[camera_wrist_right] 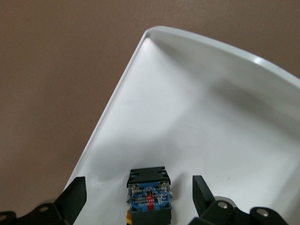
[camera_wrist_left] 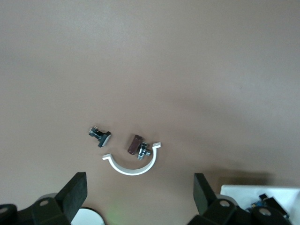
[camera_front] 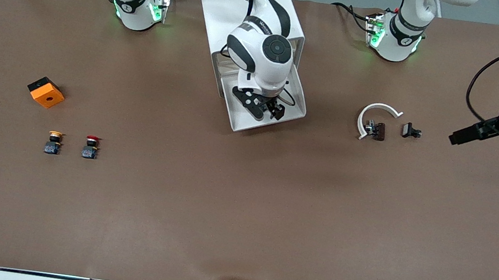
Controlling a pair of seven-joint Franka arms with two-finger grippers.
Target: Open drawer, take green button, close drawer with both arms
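I see my right gripper [camera_wrist_right: 136, 194] wide open over the pulled-out drawer [camera_wrist_right: 197, 117], holding nothing; the button [camera_wrist_right: 149, 196] lies between its fingers. My left gripper [camera_wrist_left: 138, 194], also open and empty, is moving high above the table.

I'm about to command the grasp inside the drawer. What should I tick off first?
1. Shallow white tray drawer pulled open: ok.
2. Right gripper over the drawer, fingers open: ok.
3. Black blocky button lies between the right gripper's fingers: ok.
4. That button's cap is green: cannot tell, cap hidden.
5. Left gripper open and moving, high over the table, away from the drawer: ok.
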